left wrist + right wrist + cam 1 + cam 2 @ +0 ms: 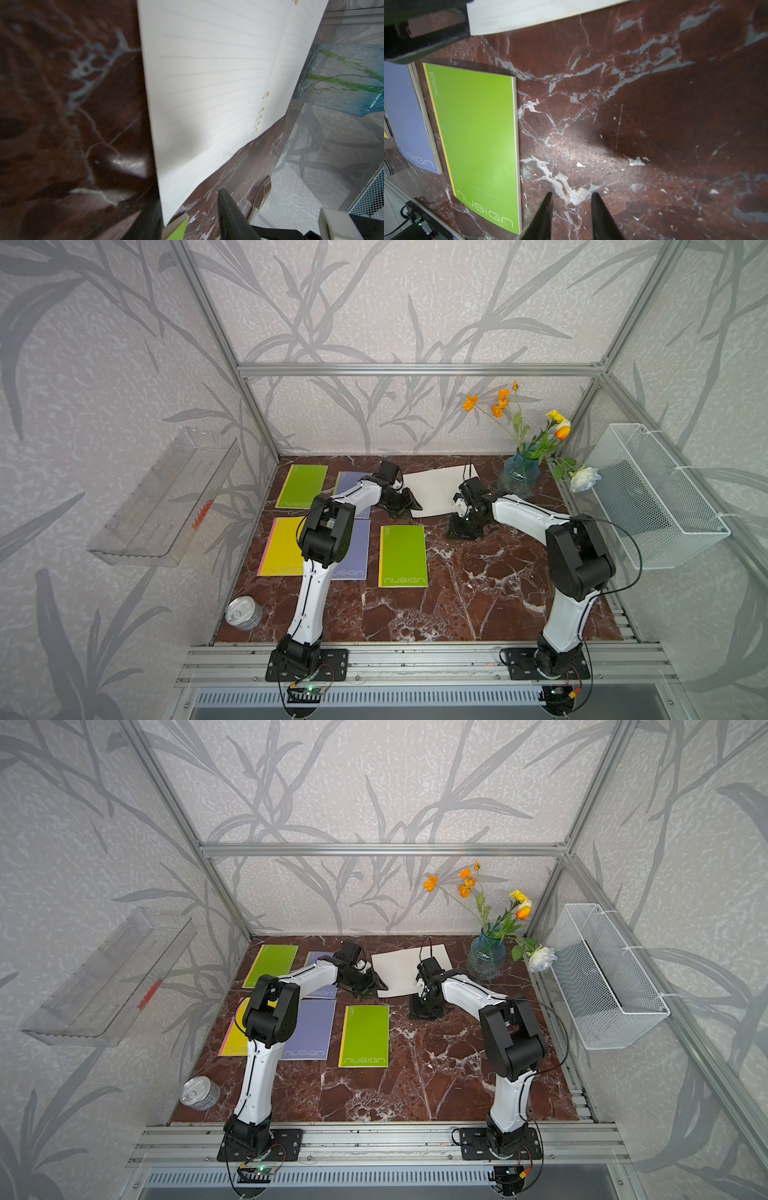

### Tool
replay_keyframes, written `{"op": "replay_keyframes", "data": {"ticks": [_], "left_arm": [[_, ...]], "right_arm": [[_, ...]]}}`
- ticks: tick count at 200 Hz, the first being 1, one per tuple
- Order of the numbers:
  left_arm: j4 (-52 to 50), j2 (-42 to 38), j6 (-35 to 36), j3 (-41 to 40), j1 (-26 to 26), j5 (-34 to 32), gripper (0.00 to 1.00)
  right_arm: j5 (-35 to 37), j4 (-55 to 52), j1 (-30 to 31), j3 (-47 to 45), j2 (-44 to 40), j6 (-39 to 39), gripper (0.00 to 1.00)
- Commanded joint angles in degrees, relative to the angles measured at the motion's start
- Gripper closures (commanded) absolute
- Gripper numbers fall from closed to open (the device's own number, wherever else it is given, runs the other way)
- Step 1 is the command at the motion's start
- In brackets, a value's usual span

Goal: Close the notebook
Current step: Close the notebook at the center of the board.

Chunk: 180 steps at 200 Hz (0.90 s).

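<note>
Two black fingertips of the right gripper [571,216] stand apart over bare desk [654,124], holding nothing. Open notebook [436,489] lies flat at the desk's rear, between both grippers, beside the blue vase [519,475]. Left gripper [405,504] sits at its left edge; it is not clamping the page. Notebook's long axis runs left-right, spine front-to-back.

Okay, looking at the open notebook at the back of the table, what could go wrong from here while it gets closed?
1. The blue glass vase of flowers stands right beside the open notebook; a swinging page or the right arm might tip it.
2. The left gripper sits at the notebook's corner; it may catch only one sheet and crease it.
3. The right gripper hangs open over bare table, so the notebook could slide unpinned.
</note>
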Motion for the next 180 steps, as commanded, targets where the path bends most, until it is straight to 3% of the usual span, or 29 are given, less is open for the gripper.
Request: {"op": "replay_keyframes", "data": {"ticks": [1,28,117,180], "left_arm": [[3.4,-0.7,-1.9,-1.6,0.1,1.1,0.57],[3.6,-1.0,-2.2,-1.7,0.1,0.7,0.60],[-0.4,-3.3,0.6,-2.0,0.1,-3.7,0.87],[-1.8,-4.0,1.4,-2.4,0.2,-5.5,0.95]], "right_arm": [[-0.6,0.3,-0.5,-0.7,-2.4,0.5,0.68],[-0.7,0.5,-0.4,-0.8,-2.5,0.5,0.68],[-0.9,0.9,-0.6,-1.2,-2.7,0.7,0.68],[-0.5,0.5,-0.6,-1.3,-3.5,0.7,0.68]]}}
